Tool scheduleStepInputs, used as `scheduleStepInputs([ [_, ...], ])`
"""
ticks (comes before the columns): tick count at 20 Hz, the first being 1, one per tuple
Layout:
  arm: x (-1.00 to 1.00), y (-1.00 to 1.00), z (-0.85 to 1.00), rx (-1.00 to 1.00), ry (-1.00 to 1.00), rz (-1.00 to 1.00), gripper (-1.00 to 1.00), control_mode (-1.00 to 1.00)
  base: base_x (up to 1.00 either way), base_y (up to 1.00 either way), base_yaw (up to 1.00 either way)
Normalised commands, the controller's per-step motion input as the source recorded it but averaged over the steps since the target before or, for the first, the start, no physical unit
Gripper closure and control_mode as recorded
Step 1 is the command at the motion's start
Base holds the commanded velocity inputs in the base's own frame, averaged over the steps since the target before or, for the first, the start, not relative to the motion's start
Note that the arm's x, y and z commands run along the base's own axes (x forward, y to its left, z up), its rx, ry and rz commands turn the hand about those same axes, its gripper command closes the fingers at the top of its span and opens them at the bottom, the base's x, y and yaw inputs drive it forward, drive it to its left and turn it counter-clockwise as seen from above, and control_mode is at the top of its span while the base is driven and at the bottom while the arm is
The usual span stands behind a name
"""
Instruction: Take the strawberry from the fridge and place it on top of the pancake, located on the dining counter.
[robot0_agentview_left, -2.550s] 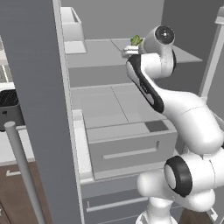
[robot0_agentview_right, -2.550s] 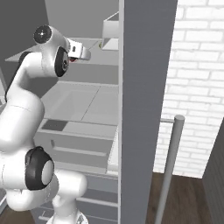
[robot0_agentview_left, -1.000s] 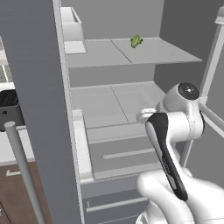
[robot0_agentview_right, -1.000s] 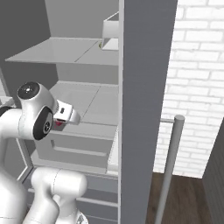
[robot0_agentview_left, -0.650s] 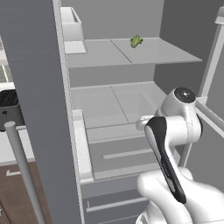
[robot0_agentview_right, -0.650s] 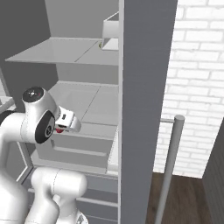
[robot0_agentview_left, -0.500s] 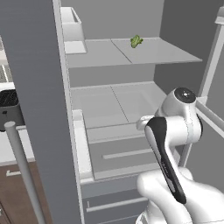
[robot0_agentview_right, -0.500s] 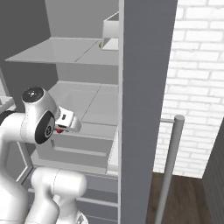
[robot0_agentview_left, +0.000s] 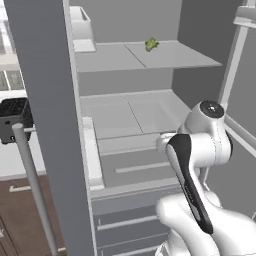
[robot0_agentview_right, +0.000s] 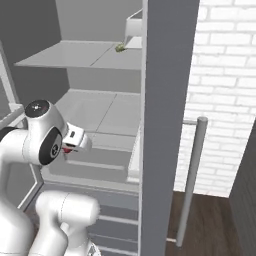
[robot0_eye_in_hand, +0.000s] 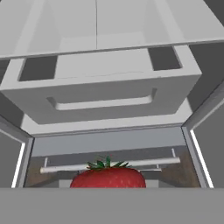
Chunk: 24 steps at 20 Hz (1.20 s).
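Observation:
The strawberry (robot0_eye_in_hand: 108, 176), red with a green leafy cap, sits at the bottom middle of the hand view, right in front of the camera. In the right base view a sliver of its red (robot0_agentview_right: 66, 149) shows under my gripper (robot0_agentview_right: 71, 145), which is shut on it. The gripper hangs in front of the open fridge (robot0_agentview_left: 131, 111), level with the pulled-out pale grey drawer (robot0_eye_in_hand: 109, 94) and just outside the shelves. Both fridge doors stand wide open. The pancake and the dining counter are out of view.
A small green leafy item (robot0_agentview_left: 151, 44) rests on the upper shelf, and a white bin is on the open door. The open doors' edges (robot0_agentview_right: 162, 100) and bar handles (robot0_agentview_left: 33, 175) flank the arm. A black toaster (robot0_agentview_left: 14, 118) stands left, a brick wall (robot0_agentview_right: 225, 75) right.
Since 2.5 s ago the arm has dropped from the upper shelf to drawer height, with the strawberry in the gripper. Over the last second it has barely moved.

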Motion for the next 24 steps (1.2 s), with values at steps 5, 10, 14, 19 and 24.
scheduleStepInputs([
  [5,0.0,0.0,0.0,0.0,0.0,0.0,1.0,1.0,-0.88,0.35,-0.45],
  [10,0.0,0.0,0.0,0.0,0.0,0.0,1.0,1.0,-0.48,0.54,-0.66],
  [14,0.0,0.0,0.0,0.0,0.0,0.0,1.0,1.0,-0.48,0.41,-0.72],
  [19,0.0,0.0,0.0,0.0,0.0,0.0,1.0,1.0,-0.81,0.07,-0.75],
  [24,0.0,0.0,0.0,0.0,0.0,0.0,1.0,1.0,-0.75,-0.13,-0.67],
])
